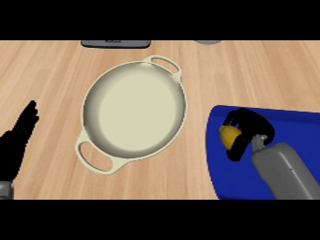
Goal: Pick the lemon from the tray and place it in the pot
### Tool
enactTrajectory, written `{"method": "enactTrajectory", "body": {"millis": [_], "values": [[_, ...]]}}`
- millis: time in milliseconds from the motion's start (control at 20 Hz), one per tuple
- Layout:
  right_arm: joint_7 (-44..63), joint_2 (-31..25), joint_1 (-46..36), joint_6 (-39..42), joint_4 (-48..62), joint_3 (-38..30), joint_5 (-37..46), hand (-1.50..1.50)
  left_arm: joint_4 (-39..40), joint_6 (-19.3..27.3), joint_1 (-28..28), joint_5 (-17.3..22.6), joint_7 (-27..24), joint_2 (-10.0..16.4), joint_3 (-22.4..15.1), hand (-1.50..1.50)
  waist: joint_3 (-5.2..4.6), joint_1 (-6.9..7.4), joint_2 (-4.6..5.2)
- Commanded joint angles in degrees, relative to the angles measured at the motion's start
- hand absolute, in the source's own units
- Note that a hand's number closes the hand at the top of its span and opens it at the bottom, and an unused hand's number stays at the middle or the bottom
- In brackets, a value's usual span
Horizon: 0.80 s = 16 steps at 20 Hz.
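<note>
Right hand (252, 124): fingers curled round the lemon (227, 135), so it's clamped on it.
Left hand (6, 145): parked at the lower left edge, fingers straight, pointing up.
Lemon: just a yellow bit peeking out of the grip, over the tray's left part.
Tray (308, 131): blue, just right of the pot.
Pot (134, 112): cream, two handles, mid-counter.
Far edge: a dark flat thing (116, 43), cut off.

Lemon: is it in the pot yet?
No. The lemon is over the blue tray, with the right hand curled round it, well apart from the pot.
</note>
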Motion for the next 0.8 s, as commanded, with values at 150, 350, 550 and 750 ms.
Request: {"method": "enactTrajectory", "body": {"millis": [150, 350, 550, 750], "values": [[10.8, 14.8, -12.6, -6.2, -3.4, 18.4, 6.0, 1.5, -0.1, -2.1, -3.1, -1.1, 0.1, -1.2, -4.3, 0.0, -0.11, 8.0, 0.45], [20.4, 15.0, -21.7, -12.0, -3.3, 25.0, 9.9, 1.5, 1.0, -2.3, -5.0, -1.3, 0.6, -0.7, -4.1, 0.0, -0.15, 8.3, 0.3], [28.8, 15.1, -29.4, -16.3, -4.8, 29.7, 15.4, 1.5, 2.0, -3.0, -5.3, -1.0, 1.3, 0.1, -3.5, 0.0, -0.21, 7.57, -0.64], [34.8, 15.1, -37.8, -17.9, -3.2, 30.7, 20.2, 1.5, 1.9, -2.1, -5.2, -1.7, 1.6, -1.3, -4.5, 0.0, -0.2, 7.08, -0.62]]}}
